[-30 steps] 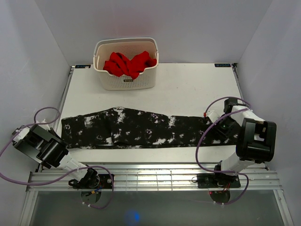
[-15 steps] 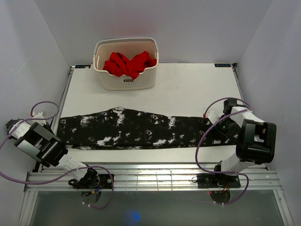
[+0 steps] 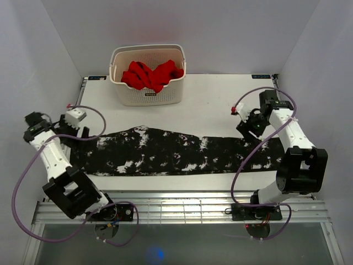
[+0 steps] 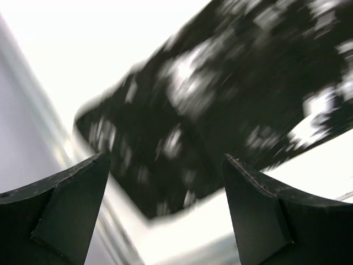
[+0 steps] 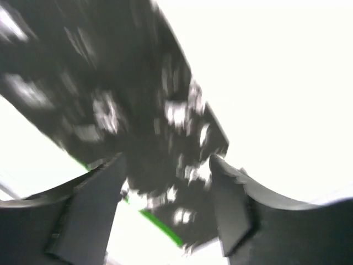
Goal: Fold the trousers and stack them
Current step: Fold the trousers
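From above, the trousers [image 3: 176, 152] lie flat in one long band across the near half of the worktop [image 3: 220, 105], running from its left edge almost to its right edge. A white basket [image 3: 148, 96] holding a red garment [image 3: 151, 74] stands well apart at the back. This view puts the left gripper [image 3: 77, 132] over the trousers' left end and the right gripper [image 3: 247, 127] at their far edge, short of the right end's corner, but neither gripper's spread can be judged from here. The wrist cameras show it, though blurred. The left fingers [image 4: 66, 204] are spread wide with nothing between them, above the speckled cloth's end. The right fingers [image 5: 88, 210] are also parted and empty. Beyond them lies the fabric's edge and a thin green strip [image 5: 157, 223] that the overhead view does not show.
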